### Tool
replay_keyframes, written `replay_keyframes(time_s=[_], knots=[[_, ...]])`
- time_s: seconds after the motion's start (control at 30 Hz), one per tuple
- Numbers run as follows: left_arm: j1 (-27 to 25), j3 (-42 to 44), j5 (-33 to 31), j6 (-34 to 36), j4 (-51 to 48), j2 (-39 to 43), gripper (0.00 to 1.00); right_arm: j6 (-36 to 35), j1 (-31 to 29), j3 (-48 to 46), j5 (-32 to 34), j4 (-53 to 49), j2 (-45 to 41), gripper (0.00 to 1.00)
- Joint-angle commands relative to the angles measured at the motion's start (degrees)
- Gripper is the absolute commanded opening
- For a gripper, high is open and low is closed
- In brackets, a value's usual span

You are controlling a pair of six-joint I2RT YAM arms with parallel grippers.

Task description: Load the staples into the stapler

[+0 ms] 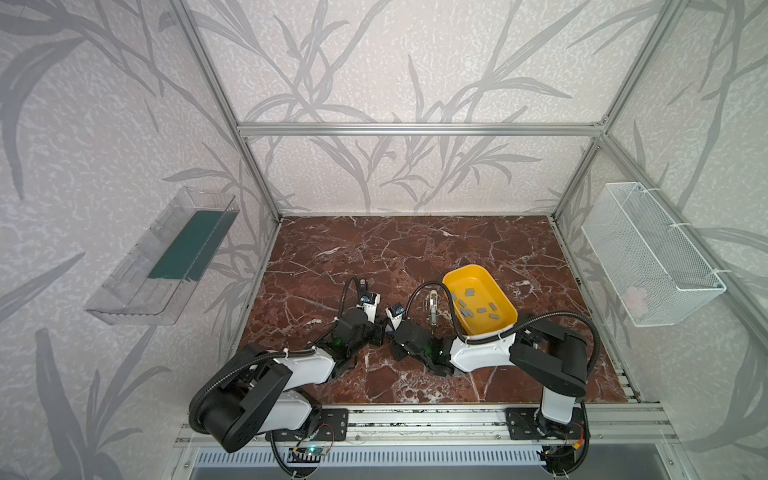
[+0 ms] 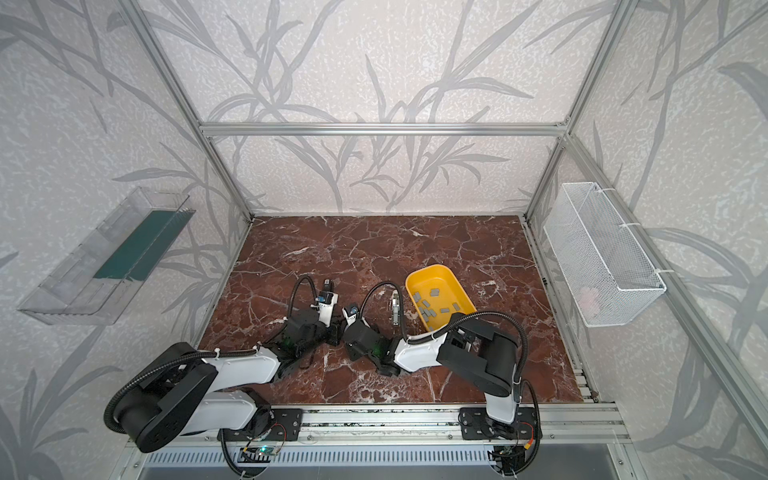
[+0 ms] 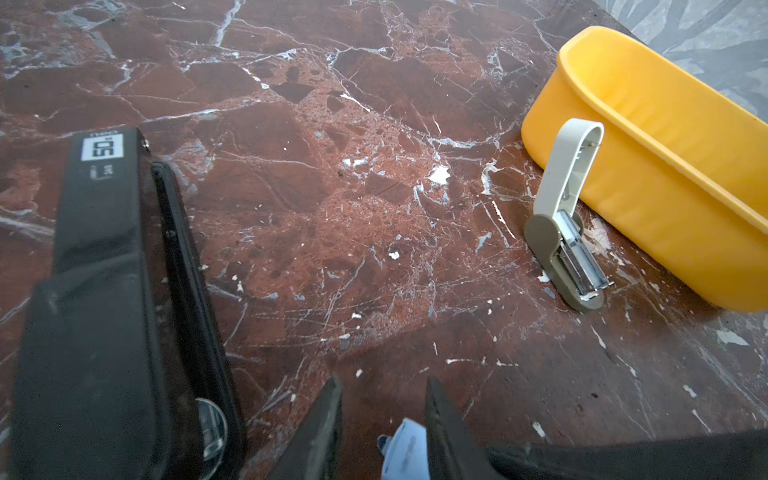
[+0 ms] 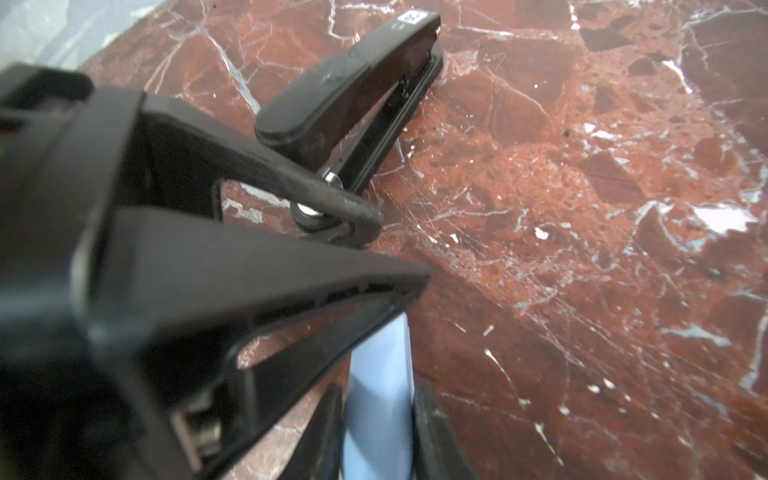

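Staples (image 1: 482, 309): loose in yellow tub (image 1: 480, 282), well right of the 2 hands. Open white stapler (image 3: 566, 174) sits just beside the tub.

Left hand (image 3: 384, 384): fingers narrowly parted, beside the black stapler (image 3: 104, 249) hinge.

Right hand (image 4: 378, 392): close alongside the left. Something pale and blurred between its fingers; cannot tell if gripped.

**ITEM COUNT**

Staplers: two. One black stapler (image 3: 112, 266) lies just beside the jaws of the left gripper (image 3: 382, 386); one grey-white stapler (image 3: 565, 216) lies well apart from them.
Yellow tub (image 3: 665, 199): one.
Staples (image 1: 470, 292): roughly ten.
Grippers: two, including the right gripper (image 4: 376, 399).
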State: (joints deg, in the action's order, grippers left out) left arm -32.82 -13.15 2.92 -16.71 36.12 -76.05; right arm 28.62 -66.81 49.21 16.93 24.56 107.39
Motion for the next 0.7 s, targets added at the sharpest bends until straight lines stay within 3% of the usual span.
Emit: replay_keyframes(time_s=[0.0,0.67], knots=[[0.38,-1.11,-0.05,-0.78,1.14,-0.19,0.35,2.54,-1.28,-2.42,-0.81,-5.77,4.45,0.25],[1.52,-1.73,-0.87,-2.72,0.14,0.27,0.36,4.31,-3.03,0.85,2.01,-11.72,9.93,0.23]])
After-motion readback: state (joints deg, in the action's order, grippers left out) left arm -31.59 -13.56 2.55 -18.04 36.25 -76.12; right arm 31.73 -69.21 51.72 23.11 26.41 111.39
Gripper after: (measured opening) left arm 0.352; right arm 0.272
